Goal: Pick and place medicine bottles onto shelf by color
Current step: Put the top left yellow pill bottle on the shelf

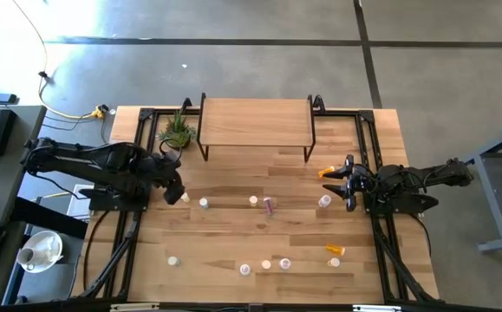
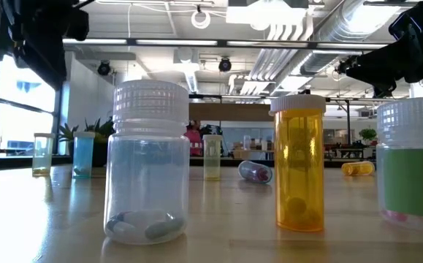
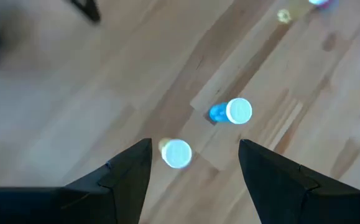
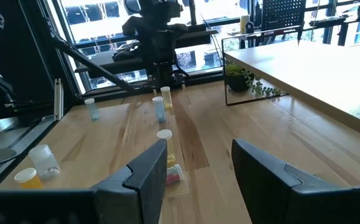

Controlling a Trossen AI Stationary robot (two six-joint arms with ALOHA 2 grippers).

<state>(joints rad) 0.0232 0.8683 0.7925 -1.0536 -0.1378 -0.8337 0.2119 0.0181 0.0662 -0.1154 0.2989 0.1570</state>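
The shelf [image 1: 255,121] stands bare at the table's [image 1: 233,230] far edge. Left gripper [image 1: 179,186]: fingers apart, holding nothing, above a yellow bottle [image 3: 177,153] and just beside a blue bottle [image 3: 231,112]. Right gripper [image 1: 348,184]: fingers apart, empty, near two of the twelve medicine bottles [image 1: 270,205] counted on the table.

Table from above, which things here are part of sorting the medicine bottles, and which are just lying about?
Part of the job:
- medicine bottles scattered on the table, none shelved yet
- shelf at the back
- left gripper, open above two bottles
- right gripper, open, holding nothing

Just lying about:
- potted plant beside the shelf
- yellow cable on the floor
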